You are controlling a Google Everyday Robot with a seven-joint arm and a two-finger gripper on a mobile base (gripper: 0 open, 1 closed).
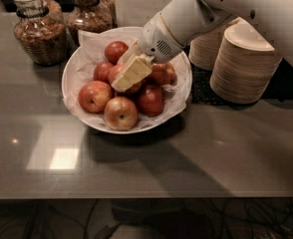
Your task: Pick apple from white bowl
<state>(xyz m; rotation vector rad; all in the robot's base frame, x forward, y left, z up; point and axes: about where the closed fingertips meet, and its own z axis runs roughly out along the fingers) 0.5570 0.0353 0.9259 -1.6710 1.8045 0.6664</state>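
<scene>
The white bowl [71, 86], wide, shallow and lined with crumpled white paper, stands on the grey counter at centre left. It holds several red apples with yellow-orange blush. My gripper [129, 69] reaches in from the upper right on its white arm [186, 21]. It is down among the apples at the bowl's middle, lying over a red apple [114, 73] that it mostly hides. Other apples lie around it: front left [94, 96], front [120, 112], right [150, 99] and back [115, 51].
Two glass jars of brown food [39, 31] [89, 11] stand behind the bowl at the left. Stacks of beige disposable bowls [243, 63] stand to the right on a dark mat [201, 88]. The counter's front edge [146, 198] runs below.
</scene>
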